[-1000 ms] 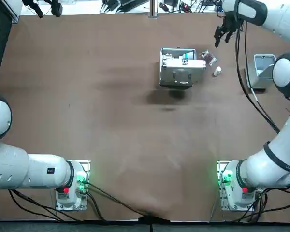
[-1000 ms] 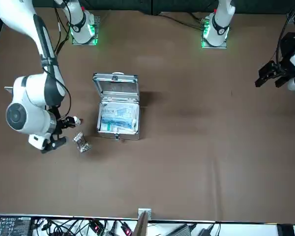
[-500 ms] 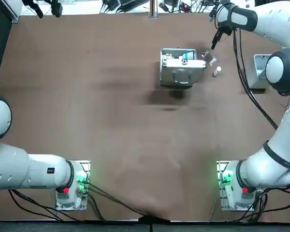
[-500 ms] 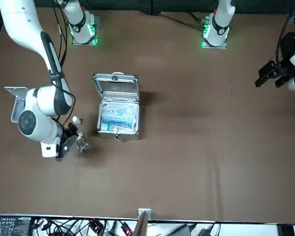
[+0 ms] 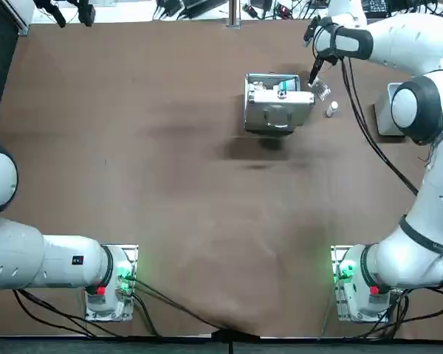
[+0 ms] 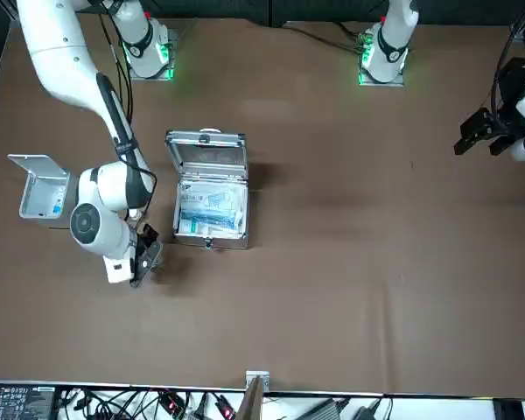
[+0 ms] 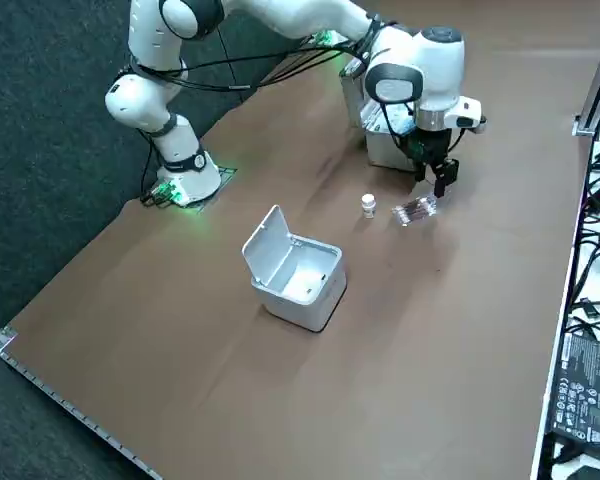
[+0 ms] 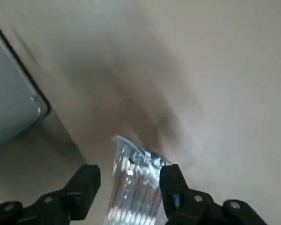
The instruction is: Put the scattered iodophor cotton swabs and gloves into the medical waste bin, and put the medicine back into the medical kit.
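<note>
As the end effector (image 8: pixel 129 174) hovers, its fingers (image 8: pixel 86 183) straddle the swab packet (image 8: pixel 134 197).

Open silver medical kit (image 5: pixel 277 103) sits far right of centre, lid up. Just to its right lies the clear swab packet (image 7: pixel 415 211), with the right gripper (image 8: pixel 129 178) spread astride it. Small white medicine bottle (image 7: pixel 369 206) stands upright nearby. White waste bin (image 7: pixel 295 270), lid open, sits further right.
</note>
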You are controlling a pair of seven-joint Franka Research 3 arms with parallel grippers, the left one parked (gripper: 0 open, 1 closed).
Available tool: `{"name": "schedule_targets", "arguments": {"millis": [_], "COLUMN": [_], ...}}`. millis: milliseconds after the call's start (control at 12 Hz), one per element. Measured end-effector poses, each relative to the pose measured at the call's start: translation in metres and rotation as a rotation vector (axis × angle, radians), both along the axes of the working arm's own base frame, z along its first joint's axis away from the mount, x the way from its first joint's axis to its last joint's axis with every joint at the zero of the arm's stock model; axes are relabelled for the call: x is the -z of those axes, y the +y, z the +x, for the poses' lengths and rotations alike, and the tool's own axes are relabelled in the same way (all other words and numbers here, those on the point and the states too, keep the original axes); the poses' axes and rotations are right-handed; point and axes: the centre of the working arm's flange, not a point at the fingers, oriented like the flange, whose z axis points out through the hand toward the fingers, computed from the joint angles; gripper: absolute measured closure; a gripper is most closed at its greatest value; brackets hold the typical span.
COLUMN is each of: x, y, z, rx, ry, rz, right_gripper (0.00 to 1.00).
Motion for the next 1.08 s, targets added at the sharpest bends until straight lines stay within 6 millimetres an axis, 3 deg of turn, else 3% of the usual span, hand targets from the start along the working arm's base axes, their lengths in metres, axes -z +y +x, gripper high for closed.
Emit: {"name": "schedule_targets", "arguments": {"millis": [500, 667, 750, 833, 1083], "x": [0.036, 0.037, 0.038, 0.038, 0.036], "y": [-0.004, -0.005, -0.006, -0.007, -0.009], "z": [0.000, 0.000, 0.000, 0.001, 0.003], "rx": [-0.009, -0.007, -0.006, -0.005, 0.004], "ry": [-0.003, -0.002, -0.002, -0.002, -0.008], "rz": [0.000, 0.000, 0.000, 0.000, 0.003], "right_gripper": [0.26, 0.49, 0.49, 0.56, 0.95]}}
